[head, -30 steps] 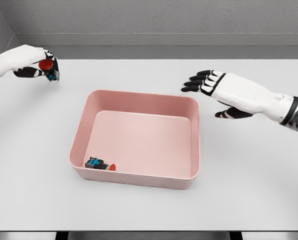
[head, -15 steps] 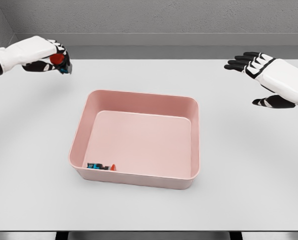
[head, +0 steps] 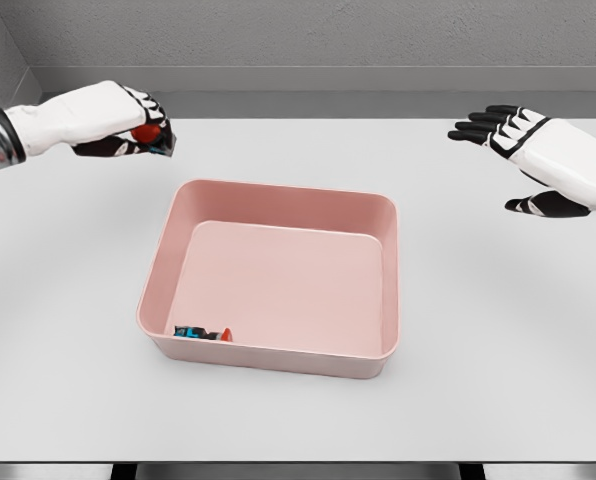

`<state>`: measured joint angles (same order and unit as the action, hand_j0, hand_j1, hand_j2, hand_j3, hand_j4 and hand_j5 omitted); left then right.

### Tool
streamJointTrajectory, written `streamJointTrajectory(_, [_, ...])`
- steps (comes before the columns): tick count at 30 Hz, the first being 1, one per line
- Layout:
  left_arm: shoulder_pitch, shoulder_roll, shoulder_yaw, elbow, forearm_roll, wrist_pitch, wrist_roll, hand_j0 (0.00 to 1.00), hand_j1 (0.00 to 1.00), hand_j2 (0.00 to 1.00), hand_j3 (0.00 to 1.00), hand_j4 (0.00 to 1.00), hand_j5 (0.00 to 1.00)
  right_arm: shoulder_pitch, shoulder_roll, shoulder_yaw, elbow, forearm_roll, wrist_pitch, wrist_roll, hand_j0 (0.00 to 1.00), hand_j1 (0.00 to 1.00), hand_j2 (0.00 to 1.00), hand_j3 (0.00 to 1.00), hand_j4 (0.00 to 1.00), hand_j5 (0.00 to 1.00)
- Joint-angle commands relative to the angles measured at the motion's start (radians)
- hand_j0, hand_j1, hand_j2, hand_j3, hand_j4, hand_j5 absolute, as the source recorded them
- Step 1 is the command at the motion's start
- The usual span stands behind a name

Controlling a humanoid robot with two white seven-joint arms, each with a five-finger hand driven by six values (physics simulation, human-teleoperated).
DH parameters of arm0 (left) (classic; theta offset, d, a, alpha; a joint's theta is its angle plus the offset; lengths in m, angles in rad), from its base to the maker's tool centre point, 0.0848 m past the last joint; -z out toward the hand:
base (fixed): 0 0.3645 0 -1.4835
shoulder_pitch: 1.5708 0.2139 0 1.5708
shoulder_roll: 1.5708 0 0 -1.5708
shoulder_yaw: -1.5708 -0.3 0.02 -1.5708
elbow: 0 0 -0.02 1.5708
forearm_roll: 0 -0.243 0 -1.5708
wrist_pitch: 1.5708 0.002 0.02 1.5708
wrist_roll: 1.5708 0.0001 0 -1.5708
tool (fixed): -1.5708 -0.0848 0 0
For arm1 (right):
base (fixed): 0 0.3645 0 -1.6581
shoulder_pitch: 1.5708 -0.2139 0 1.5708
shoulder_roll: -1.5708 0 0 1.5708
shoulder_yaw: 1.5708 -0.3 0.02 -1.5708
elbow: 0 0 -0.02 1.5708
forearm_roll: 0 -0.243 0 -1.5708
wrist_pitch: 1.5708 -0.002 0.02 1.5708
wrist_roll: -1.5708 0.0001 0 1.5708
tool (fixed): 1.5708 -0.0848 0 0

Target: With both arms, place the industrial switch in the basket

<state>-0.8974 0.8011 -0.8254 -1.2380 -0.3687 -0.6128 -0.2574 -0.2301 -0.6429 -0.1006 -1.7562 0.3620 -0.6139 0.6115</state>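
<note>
The big grey desk [head: 68, 330] fills the view, and square in its middle sits the pink basket [head: 156, 275], a shallow tub with rounded corners and smooth walls. Over the desk's far right corner hangs the right hand [head: 538, 150], fingers spread wide and holding nothing, well apart from the basket.

Over the far left part of the desk, the left hand [head: 113, 120] is clear of the surface, just beyond the basket's far left corner, its fingers clamped around a switch [head: 153, 135]. Only a red knob and a bit of dark and blue body peek out from the grip.

Down in the basket's near left corner lies a second switch [head: 200, 332], tucked against the near wall, dark with blue and a red tip; the wall hides part of it.

Now, the handling. The held switch looks small, rigid and light, a hard piece that should not flex or crush under finger pressure. Its smooth round knob is probably the slippery part, so the blocky body looks like the safer place to pinch, thumb on one flat side and fingers on the other. That seems to be roughly the grip in use, though the fingers cover too much to be sure. A short drop into the basket should do it no harm, I'd judge.
</note>
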Motion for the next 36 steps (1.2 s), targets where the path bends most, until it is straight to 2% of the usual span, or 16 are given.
streamJointTrajectory(1, [0.000, 0.004, 0.002, -0.046, 0.008, 0.002, 0.001, 0.47, 0.47, 0.47, 0.47, 0.47, 0.47, 0.000, -0.001, 0.001, 0.000, -0.006, 0.003, -0.001, 1.00, 1.00, 1.00, 1.00, 1.00, 1.00])
streamJointTrajectory(20, [0.060, 0.003, 0.000, -0.345, 0.007, 0.002, 0.000, 0.46, 0.46, 0.46, 0.46, 0.46, 0.46, -0.005, -0.003, 0.001, 0.000, -0.005, 0.003, -0.001, 1.00, 1.00, 1.00, 1.00, 1.00, 1.00])
streamJointTrajectory(29, [0.069, 0.001, -0.008, -0.423, 0.005, 0.002, 0.000, 0.50, 0.50, 0.50, 0.50, 0.50, 0.50, -0.003, 0.000, 0.010, 0.000, -0.003, 0.003, -0.001, 1.00, 1.00, 1.00, 1.00, 1.00, 1.00])
streamJointTrajectory(31, [0.084, 0.001, -0.003, -0.442, 0.005, 0.002, 0.000, 0.58, 0.58, 0.58, 0.58, 0.58, 0.58, -0.005, 0.000, 0.009, -0.002, -0.003, 0.003, -0.001, 1.00, 1.00, 1.00, 1.00, 1.00, 1.00])
streamJointTrajectory(32, [0.089, 0.000, -0.003, -0.443, 0.005, 0.002, 0.000, 0.68, 0.68, 0.68, 0.68, 0.68, 0.68, -0.003, 0.000, 0.009, -0.002, -0.003, 0.003, -0.001, 1.00, 1.00, 1.00, 1.00, 1.00, 1.00])
streamJointTrajectory(33, [0.089, 0.000, -0.003, -0.449, 0.005, 0.002, 0.000, 0.79, 0.79, 0.79, 0.79, 0.79, 0.79, -0.005, 0.000, 0.009, -0.002, -0.003, 0.003, -0.001, 1.00, 1.00, 1.00, 1.00, 1.00, 1.00])
streamJointTrajectory(34, [0.089, 0.000, -0.001, -0.451, 0.007, 0.002, 0.001, 1.00, 1.00, 1.00, 1.00, 1.00, 1.00, -0.005, 0.000, 0.009, -0.002, -0.003, 0.003, -0.001, 1.00, 1.00, 1.00, 1.00, 1.00, 1.00])
streamJointTrajectory(36, [0.089, 0.000, 0.002, -0.454, 0.007, 0.002, 0.003, 1.00, 1.00, 1.00, 1.00, 1.00, 1.00, -0.005, 0.000, 0.009, -0.002, -0.003, 0.003, -0.001, 1.00, 1.00, 1.00, 1.00, 1.00, 1.00])
